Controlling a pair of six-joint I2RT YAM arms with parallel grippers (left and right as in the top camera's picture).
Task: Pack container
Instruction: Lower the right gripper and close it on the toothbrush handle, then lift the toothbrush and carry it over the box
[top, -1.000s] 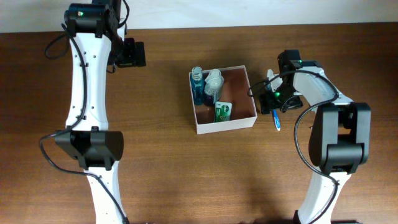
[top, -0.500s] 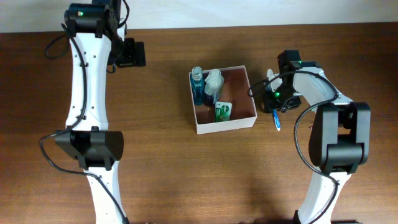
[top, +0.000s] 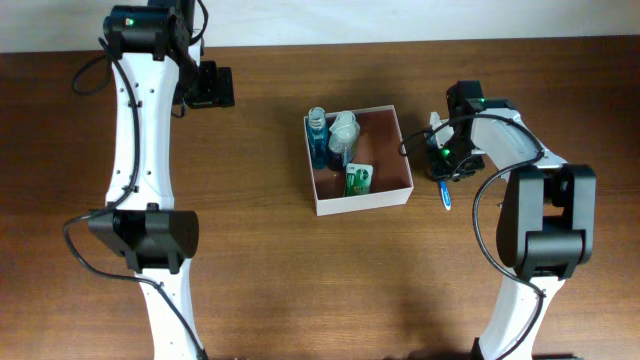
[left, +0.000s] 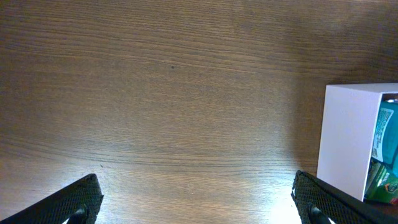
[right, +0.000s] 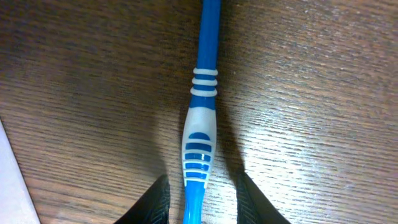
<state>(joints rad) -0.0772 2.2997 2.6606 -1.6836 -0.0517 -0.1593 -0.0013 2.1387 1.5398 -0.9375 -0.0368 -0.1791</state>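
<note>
The container, a square white box with a reddish-brown inside, stands at mid-table and holds a blue bottle, a pale bottle and a green packet. To its right a blue-and-white toothbrush lies flat on the wood. My right gripper is down over it. In the right wrist view the toothbrush runs between the two fingers of the right gripper, with a narrow gap on each side. My left gripper hangs wide open, far left of the container, over bare wood.
In the left wrist view the container's white wall stands at the right edge, just beyond the open left gripper. The table is dark brown wood. Both arms' white links stretch along the left and right sides.
The right gripper's fingers have drawn in from wide apart to close on either side of the toothbrush. The left arm and the container's contents have not moved.
</note>
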